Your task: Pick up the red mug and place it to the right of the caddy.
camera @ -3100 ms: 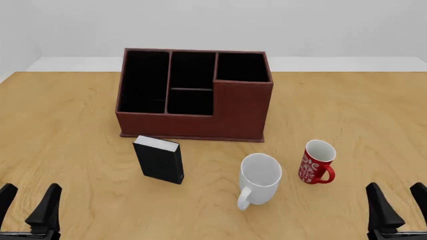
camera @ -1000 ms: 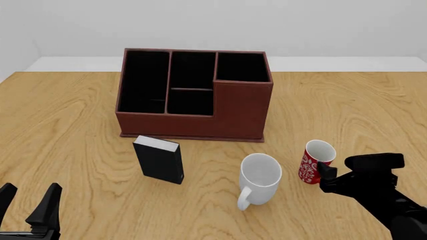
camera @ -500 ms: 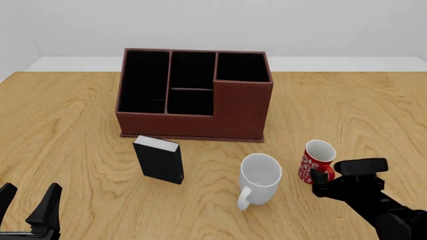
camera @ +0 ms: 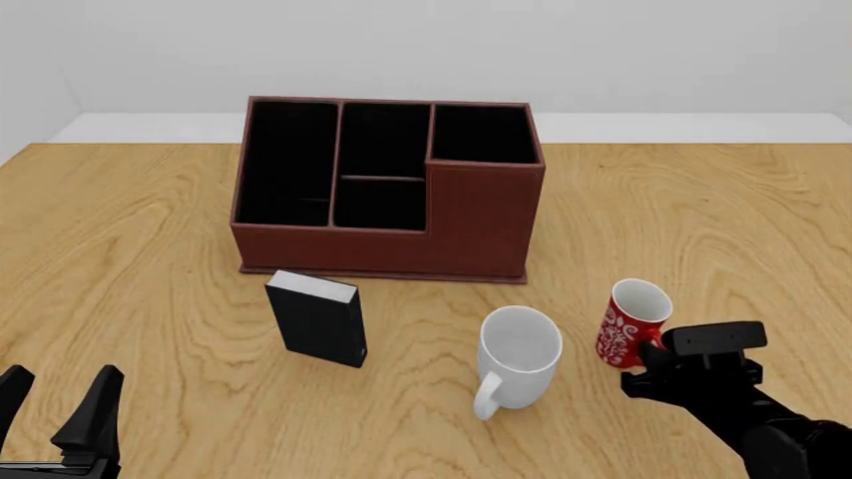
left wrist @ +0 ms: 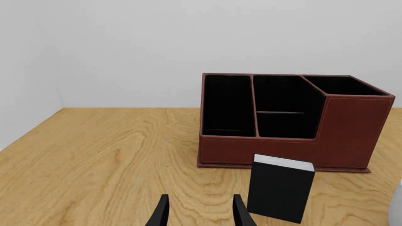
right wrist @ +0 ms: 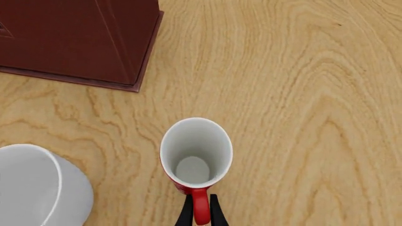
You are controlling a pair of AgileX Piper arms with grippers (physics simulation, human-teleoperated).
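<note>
The red mug (camera: 636, 321) stands upright on the surface (camera: 134, 259), in front of and to the right of the caddy (camera: 386, 190), with the white mug (camera: 518, 354) just beside it on its left. The right claw (right wrist: 200, 214) has its two fingers closed tight on the mug's handle (right wrist: 199, 207), one finger on each side, as the right wrist view shows; the mug does not look lifted yet. The left claw (left wrist: 199, 214) hangs low near the front left, fingers apart and holding nothing, with the black box (camera: 319, 316) ahead of it. The main risk, as I judge it, is the grip itself: a thin handle pinched from the side gives little hold against turning, so the mug may swing or tilt as it rises and could slip out. A sideways drag before a clean lift could also knock the white mug. The spot to the right of the caddy is bare, but setting the mug down tilted there might tip it, and moving too close could bump the caddy's wall.
</note>
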